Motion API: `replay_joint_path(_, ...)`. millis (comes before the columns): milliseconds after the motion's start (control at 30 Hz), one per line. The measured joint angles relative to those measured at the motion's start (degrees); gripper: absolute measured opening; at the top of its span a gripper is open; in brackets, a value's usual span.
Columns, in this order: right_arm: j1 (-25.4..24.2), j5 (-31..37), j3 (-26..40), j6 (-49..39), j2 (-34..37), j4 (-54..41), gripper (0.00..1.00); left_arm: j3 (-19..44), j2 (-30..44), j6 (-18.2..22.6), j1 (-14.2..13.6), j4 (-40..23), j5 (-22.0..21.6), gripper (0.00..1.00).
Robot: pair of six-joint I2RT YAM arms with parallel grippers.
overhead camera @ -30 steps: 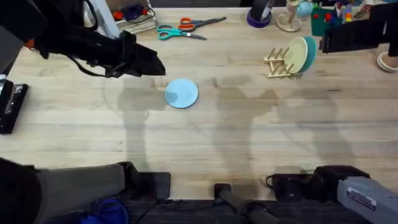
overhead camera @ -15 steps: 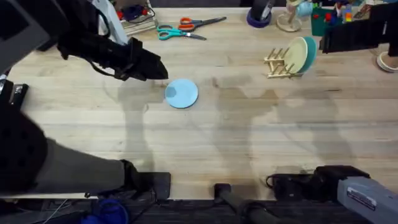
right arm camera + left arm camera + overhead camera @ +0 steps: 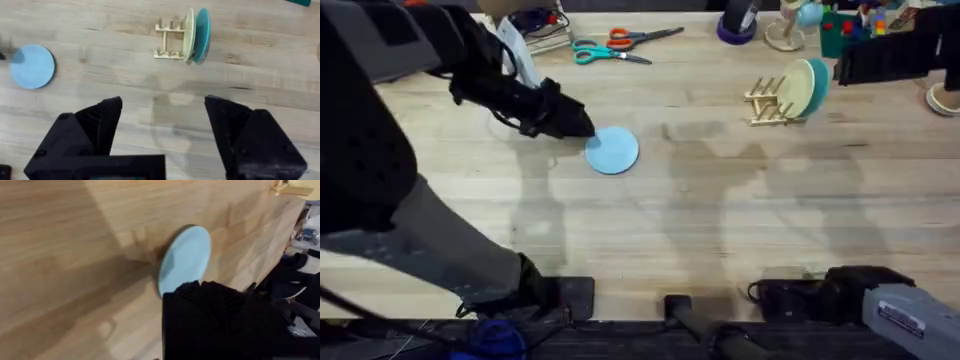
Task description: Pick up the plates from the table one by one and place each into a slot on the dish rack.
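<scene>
Light blue plate (image 3: 612, 150) is lying flat mid-table beside the left gripper (image 3: 576, 125), whose fingers are shut, risking the plate being pushed rather than gripped.

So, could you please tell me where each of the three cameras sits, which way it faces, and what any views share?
Overhead: above the arm bases, looking down and forward over the light-wood butcher-block table; the left gripper reaches beside the light blue round plate.
Left wrist: on the left arm, close over the same plate; a black finger shows.
Right wrist: high over the table, its open right gripper below the small tan wooden dish rack, which holds cream and teal plates.
All three share the blue plate.
</scene>
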Motion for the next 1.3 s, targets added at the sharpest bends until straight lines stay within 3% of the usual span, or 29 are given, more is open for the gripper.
replay_joint_path(167, 0.0, 0.0, 0.0, 0.0, 0.0, -0.1, 0.995, -3.4, 4.3, 0.1, 0.0, 4.1, -0.3, 0.042)
replay_joint_path(400, 0.0, 0.0, 0.0, 0.0, 0.0, -0.2, 0.995, -6.5, 6.4, 0.1, 0.5, 7.2, 4.3, 0.042)
replay_joint_path(1300, 0.0, 0.0, 0.0, 0.0, 0.0, -0.2, 0.995, -6.9, 6.4, 0.3, 0.5, 7.8, 4.9, 0.041)
